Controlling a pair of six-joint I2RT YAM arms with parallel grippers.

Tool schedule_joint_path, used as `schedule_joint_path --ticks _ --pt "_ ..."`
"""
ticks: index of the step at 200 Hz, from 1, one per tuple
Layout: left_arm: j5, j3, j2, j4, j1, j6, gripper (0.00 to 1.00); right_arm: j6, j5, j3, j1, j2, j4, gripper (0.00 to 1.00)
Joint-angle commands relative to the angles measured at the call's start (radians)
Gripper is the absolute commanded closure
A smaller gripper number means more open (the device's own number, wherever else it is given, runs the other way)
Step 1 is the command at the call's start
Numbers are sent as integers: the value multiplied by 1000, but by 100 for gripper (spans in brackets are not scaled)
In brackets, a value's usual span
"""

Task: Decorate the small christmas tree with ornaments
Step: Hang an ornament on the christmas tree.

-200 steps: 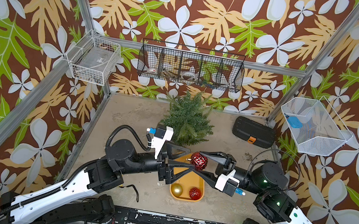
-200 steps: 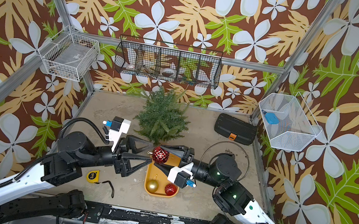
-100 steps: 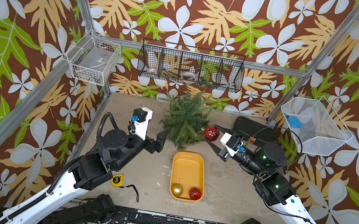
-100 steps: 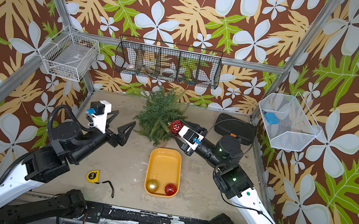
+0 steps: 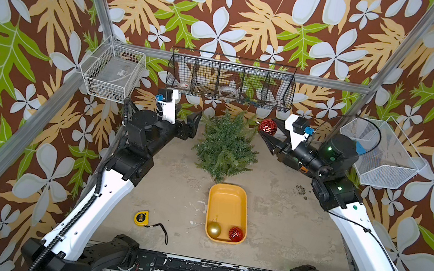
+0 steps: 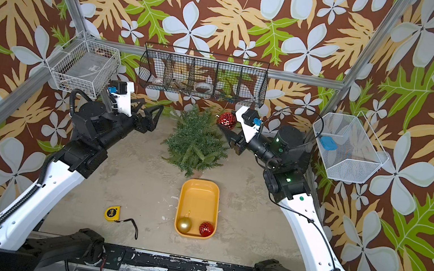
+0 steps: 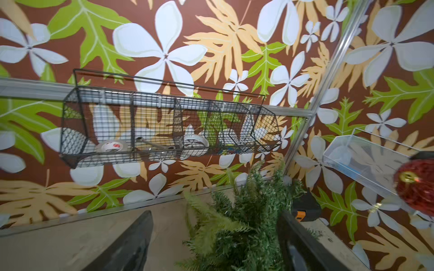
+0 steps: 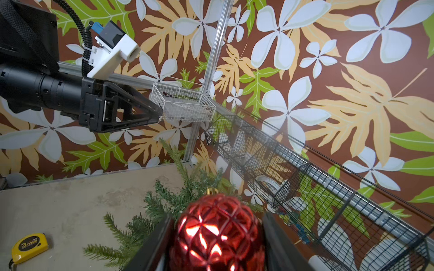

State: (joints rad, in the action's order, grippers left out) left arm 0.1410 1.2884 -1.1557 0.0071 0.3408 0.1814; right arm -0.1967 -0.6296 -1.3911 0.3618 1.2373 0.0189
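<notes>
right hand (image 8: 218, 217) grasps a red ornament (image 5: 268, 126) just beside the small christmas tree (image 5: 226, 143) top. left hand (image 6: 151, 108) is released, empty, near the tree.

One tree (image 5: 225, 143), just the one. Baubles, three in all: a red bauble (image 5: 268, 126) up high, a second red bauble (image 5: 236, 234) down in the one tray (image 5: 228, 203), and a single gold bauble (image 5: 214, 230) beside it. One tape measure (image 5: 141, 217). Baskets, count them, three: a white basket (image 5: 114, 74), a black basket (image 5: 231, 80) split into five compartments, a mesh basket (image 5: 383, 167). One dark case (image 7: 305, 208). And two arms: left arm (image 5: 107, 192), right arm (image 5: 359, 237).
</notes>
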Motion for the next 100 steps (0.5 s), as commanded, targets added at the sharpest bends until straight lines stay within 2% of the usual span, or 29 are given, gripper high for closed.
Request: schedule_joint_path --ticks 1,15,34,62,79,100 --pt "220 53 -46 128 -6 -43 17 40 -74 -47 -5 40 -8 50" --pt "331 92 -85 136 -6 -101 18 35 -93 -71 -6 68 -10 51" --pt "443 115 -117 157 -6 -194 24 18 -115 -109 -7 102 -29 51" --pt "414 99 -129 235 -6 -287 25 17 -169 -152 -20 140 -18 51" --pt "476 100 -152 267 -6 -359 25 2 -182 -190 -23 173 -30 50" --pt "511 110 -201 321 -5 -364 29 -9 -203 -218 -36 206 -24 50"
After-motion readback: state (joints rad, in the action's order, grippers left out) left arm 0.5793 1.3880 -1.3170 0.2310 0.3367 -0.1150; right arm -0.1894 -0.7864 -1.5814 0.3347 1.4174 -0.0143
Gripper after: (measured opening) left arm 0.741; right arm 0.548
